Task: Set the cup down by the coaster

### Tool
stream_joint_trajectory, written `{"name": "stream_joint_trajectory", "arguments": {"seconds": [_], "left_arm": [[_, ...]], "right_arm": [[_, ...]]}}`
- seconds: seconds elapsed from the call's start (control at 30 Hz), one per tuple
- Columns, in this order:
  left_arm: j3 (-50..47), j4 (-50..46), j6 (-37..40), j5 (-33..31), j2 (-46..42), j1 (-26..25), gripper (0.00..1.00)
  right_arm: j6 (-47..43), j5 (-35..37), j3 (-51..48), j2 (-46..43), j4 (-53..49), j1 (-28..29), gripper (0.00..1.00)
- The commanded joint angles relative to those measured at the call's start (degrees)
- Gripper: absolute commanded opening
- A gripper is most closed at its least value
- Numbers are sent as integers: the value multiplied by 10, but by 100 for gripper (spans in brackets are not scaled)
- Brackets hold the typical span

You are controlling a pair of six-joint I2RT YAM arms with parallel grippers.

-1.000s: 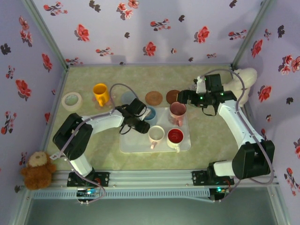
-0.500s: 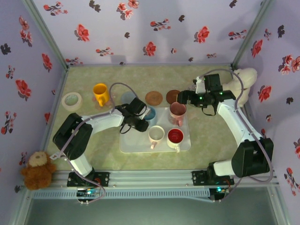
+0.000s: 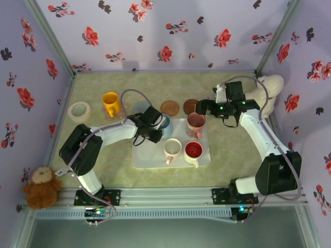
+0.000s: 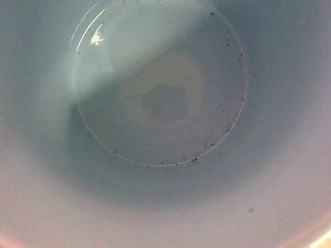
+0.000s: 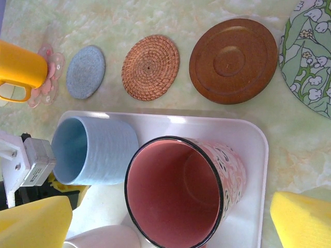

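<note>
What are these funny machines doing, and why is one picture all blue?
Those are two robot arms bolted to a table. One picture looks down from above; the other two come from small cameras on the arms' wrists. A white tray holds cups, and round coasters lie beyond it. The blue picture is the left wrist camera peering into the blue cup. The left tool is at that cup's rim; I can't tell whether it grips yet. The right tool is open, its yellow fingers either side of the pink cup, not touching.
</note>
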Motion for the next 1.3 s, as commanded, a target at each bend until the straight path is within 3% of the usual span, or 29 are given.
{"name": "stream_joint_trajectory", "arguments": {"seconds": [0.0, 0.23, 0.73, 1.27], "left_arm": [[10, -1, -12, -10, -9, 4, 17], [22, -11, -8, -26, -19, 4, 0], [122, -64, 37, -85, -34, 20, 0], [216, -98, 19, -144, -9, 90, 0]], "right_arm": [[0, 2, 9, 4, 15, -3, 99], [-5, 6, 10, 3, 9, -3, 99], [12, 12, 42, 19, 37, -2, 99], [0, -4, 104, 67, 51, 20, 99]]}}
